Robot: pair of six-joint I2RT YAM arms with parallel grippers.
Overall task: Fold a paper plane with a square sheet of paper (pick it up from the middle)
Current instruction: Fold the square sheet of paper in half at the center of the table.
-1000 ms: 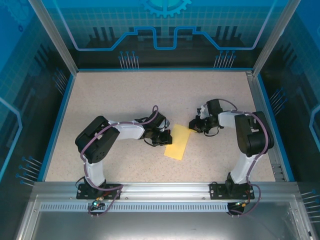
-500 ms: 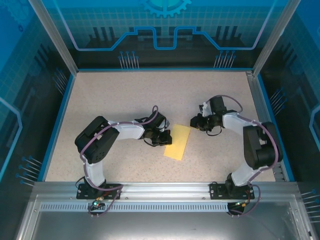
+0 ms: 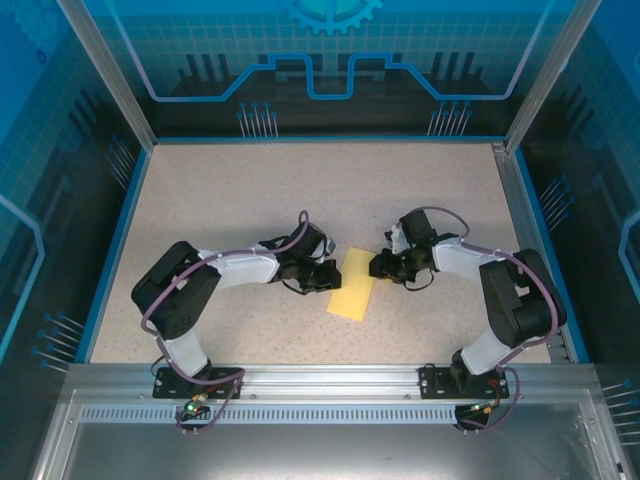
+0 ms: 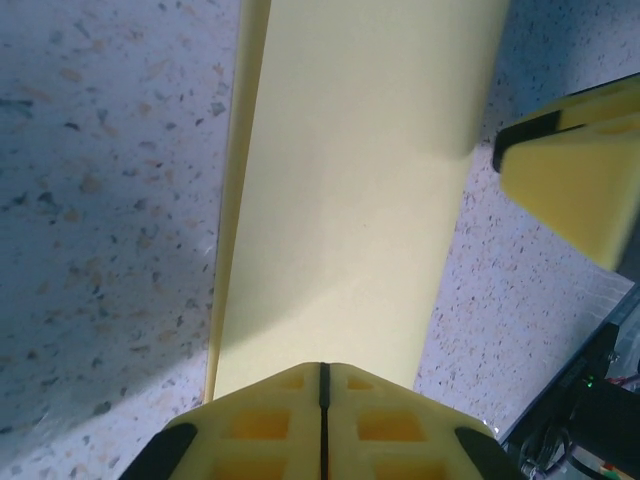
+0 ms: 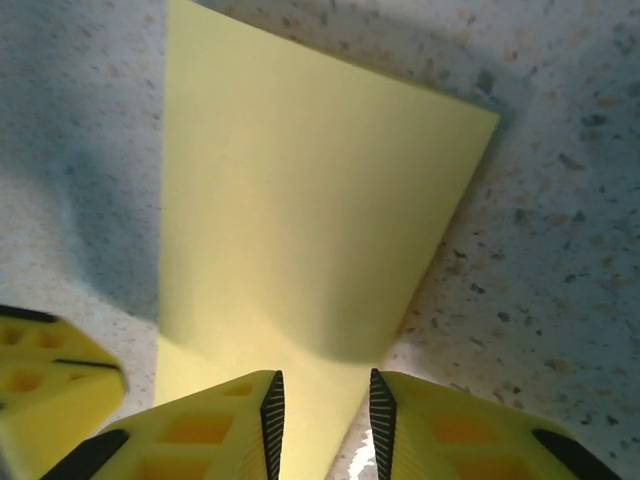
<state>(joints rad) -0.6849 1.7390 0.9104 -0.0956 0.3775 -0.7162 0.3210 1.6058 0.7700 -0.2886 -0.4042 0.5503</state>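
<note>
Movement over the last second belongs mostly to the right gripper (image 3: 378, 266): it has slid down and now stands at the paper's (image 3: 354, 285) far-right edge, where before it sat a little off it. The left gripper (image 3: 328, 277) has kept its place at the opposite long edge, though its arm's elbow has swung outward. The paper has barely shifted. It lies flat on the table (image 3: 230, 200) between the two grippers as a narrow strip folded in half, with a doubled edge visible in the left wrist view.

In that view, the left gripper (image 4: 322, 375) has its jaws closed seam to seam, tips over the paper's (image 4: 350, 200) near end; whether any sheet is caught between them I cannot tell. The right gripper (image 5: 322, 385) is parted by a thin gap and holds nothing, with the paper (image 5: 300, 220) stretching away just ahead of its tips.

I judge both grippers are now set for the next crease; the plane's nose folds are not yet made.

Count: one paper, two grippers, one table.
</note>
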